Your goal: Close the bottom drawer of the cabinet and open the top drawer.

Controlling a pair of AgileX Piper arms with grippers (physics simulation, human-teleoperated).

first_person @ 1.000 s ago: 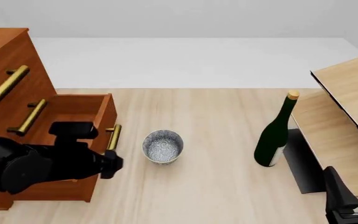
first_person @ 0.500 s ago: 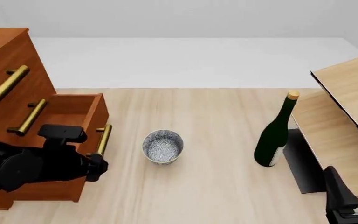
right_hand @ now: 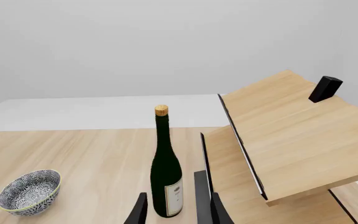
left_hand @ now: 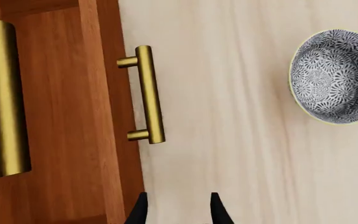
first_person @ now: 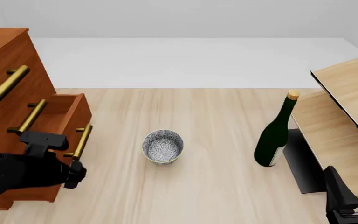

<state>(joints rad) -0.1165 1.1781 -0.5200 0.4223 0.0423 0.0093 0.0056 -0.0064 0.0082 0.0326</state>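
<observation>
Right gripper [first_person: 352, 198] nearest, low at right table edge, fingers apart, holding nothing. Left gripper [left_hand: 175, 211] fingers apart, empty, just short of bottom drawer [first_person: 54, 140] front. Bottom drawer part-open, brass handle [first_person: 80, 141] free. Patterned bowl [first_person: 162, 146] mid-table, near drawer. Green bottle [first_person: 276, 133] upright beside pale wood furniture [first_person: 347, 112]. Cabinet [first_person: 5, 70] far left; top drawer [first_person: 2, 65] shut.

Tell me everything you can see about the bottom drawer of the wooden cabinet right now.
The bottom drawer is a deep reddish-brown wooden box with a brass bar handle on two short posts. It sticks partly out of the cabinet, its inside showing from above, so it is not yet closed. The left tool sits just off its front, fingers apart. Whether it touches the wood cannot be told. Nearby on the table stands a patterned bowl.
</observation>
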